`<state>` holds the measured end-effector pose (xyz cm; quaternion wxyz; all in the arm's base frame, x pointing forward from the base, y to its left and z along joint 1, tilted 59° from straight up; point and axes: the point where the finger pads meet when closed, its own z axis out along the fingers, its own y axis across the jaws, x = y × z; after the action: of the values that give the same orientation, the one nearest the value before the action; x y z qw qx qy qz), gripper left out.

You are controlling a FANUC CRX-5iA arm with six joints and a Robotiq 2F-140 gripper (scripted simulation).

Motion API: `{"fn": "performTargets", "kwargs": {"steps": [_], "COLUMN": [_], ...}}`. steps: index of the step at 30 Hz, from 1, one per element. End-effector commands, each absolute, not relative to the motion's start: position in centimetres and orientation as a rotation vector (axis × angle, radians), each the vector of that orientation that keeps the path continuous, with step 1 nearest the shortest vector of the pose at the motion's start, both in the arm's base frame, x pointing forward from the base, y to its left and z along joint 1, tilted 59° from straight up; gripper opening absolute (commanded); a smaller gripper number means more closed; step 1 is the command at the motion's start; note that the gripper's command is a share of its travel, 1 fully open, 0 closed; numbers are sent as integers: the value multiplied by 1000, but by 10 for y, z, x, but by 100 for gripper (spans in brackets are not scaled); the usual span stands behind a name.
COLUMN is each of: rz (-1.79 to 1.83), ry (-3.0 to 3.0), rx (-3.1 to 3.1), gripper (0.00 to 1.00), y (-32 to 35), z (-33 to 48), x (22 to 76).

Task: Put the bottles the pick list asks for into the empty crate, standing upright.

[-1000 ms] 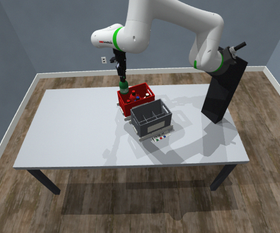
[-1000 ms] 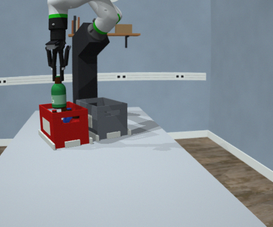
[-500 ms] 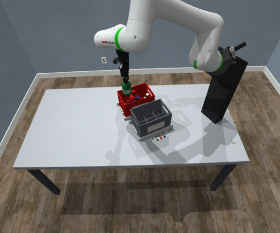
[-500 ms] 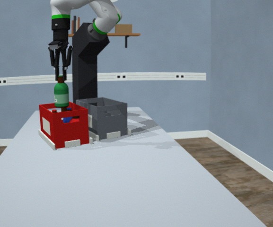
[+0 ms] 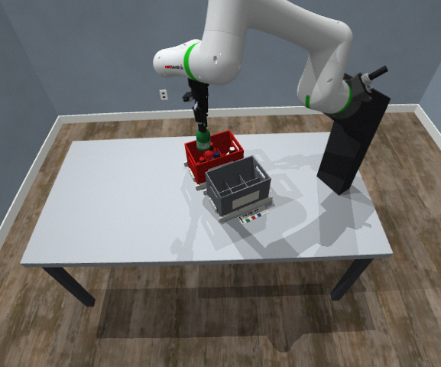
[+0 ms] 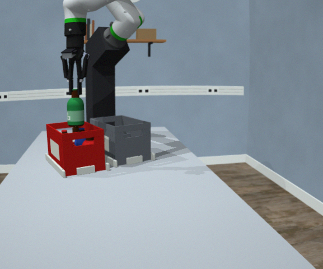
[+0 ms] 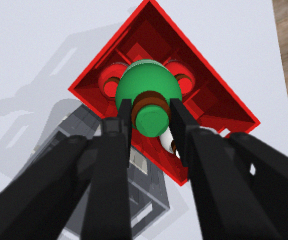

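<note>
My gripper is shut on the neck of a green-label bottle and holds it upright, its base just above the rim of the red crate. The bottle also shows in the top view and from above in the wrist view, between my fingers. The red crate holds several other bottles with red, blue and white tops. The grey crate stands empty right beside it, with inner dividers. The pick list lies on the table at the grey crate's front; its marks are too small to read.
White stops frame the feet of both crates. The arm's black base column stands on the table at the right of the crates. The grey crate also shows behind the red one in the exterior view.
</note>
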<state>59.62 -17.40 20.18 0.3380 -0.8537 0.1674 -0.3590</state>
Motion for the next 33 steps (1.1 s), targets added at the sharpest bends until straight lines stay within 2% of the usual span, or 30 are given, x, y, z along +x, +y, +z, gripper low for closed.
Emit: {"fn": "performTargets", "kwargs": {"steps": [1,33], "rz": [-937,-937], "ry": [437,437], "rx": [-2225,-2225], "gripper": [10,10], "y": [-170,-138], "z": [199,174], "x": [591,553]}}
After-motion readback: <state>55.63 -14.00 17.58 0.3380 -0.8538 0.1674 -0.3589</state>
